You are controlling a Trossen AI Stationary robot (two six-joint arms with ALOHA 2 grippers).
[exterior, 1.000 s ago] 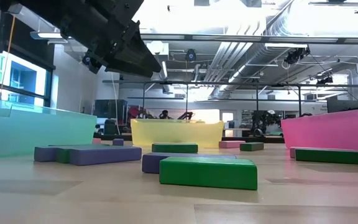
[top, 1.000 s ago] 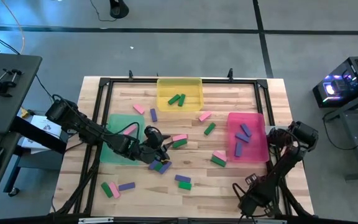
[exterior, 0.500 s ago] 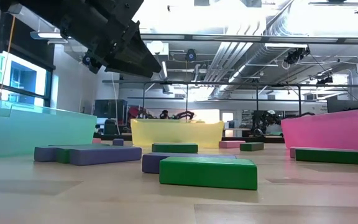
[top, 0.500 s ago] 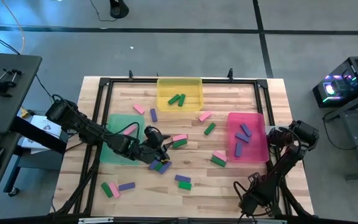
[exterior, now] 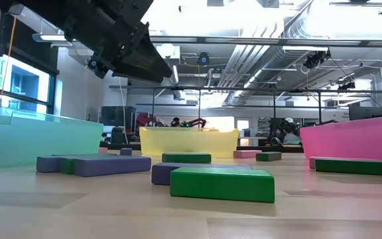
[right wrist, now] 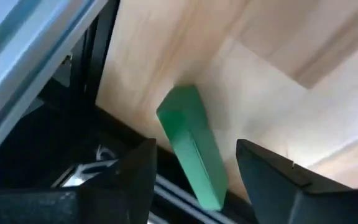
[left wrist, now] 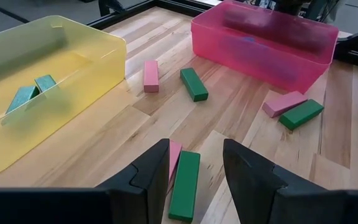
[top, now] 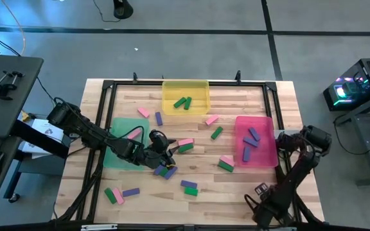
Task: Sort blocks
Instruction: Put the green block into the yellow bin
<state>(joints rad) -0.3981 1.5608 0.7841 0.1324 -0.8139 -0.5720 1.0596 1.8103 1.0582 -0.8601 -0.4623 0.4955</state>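
Pink, green and purple blocks lie scattered on the wooden table. My left gripper hovers open at the table's middle, and a pink block and a green block lie side by side on the wood just ahead of its fingers. My right gripper is open at the near right edge. A tilted green block stands in its gap, apart from both fingers. The arm hides this block in the high view.
A yellow tray at the far edge holds two green blocks. A pink tray on the right holds purple blocks, and a green tray stands on the left. The black frame runs along the edge beside my right gripper.
My right arm has moved a little, staying near the front edge. My left arm and the blocks on the table have kept still.
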